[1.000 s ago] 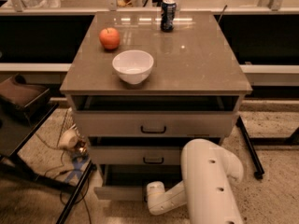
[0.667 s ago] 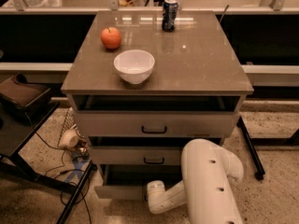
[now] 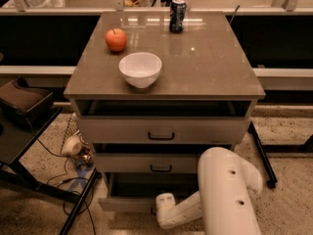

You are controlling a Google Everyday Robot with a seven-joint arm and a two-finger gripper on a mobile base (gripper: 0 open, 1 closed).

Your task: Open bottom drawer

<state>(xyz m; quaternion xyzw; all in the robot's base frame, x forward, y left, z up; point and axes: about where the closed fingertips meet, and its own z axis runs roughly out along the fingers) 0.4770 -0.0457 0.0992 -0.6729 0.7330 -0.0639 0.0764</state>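
Looks a robotics lab: robot arm [image 3: 227, 195], jaws at bottom drawer [image 3: 124, 205]; cables [image 3: 65, 166] on speckled floor [image 3: 288, 131].

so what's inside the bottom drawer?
Inside the slim pale grey bottom drawer: only shadow, no items discernible. White robot arm covers its right part; gripper at the front.

High view, looking down at cabinet [image 3: 210, 62] front, tool [image 3: 158, 210] by bottom drawer [image 3: 122, 204]

Cabinet top [image 3: 210, 58] carries an apple [image 3: 116, 39], bowl [image 3: 140, 69] and can [image 3: 177, 15]
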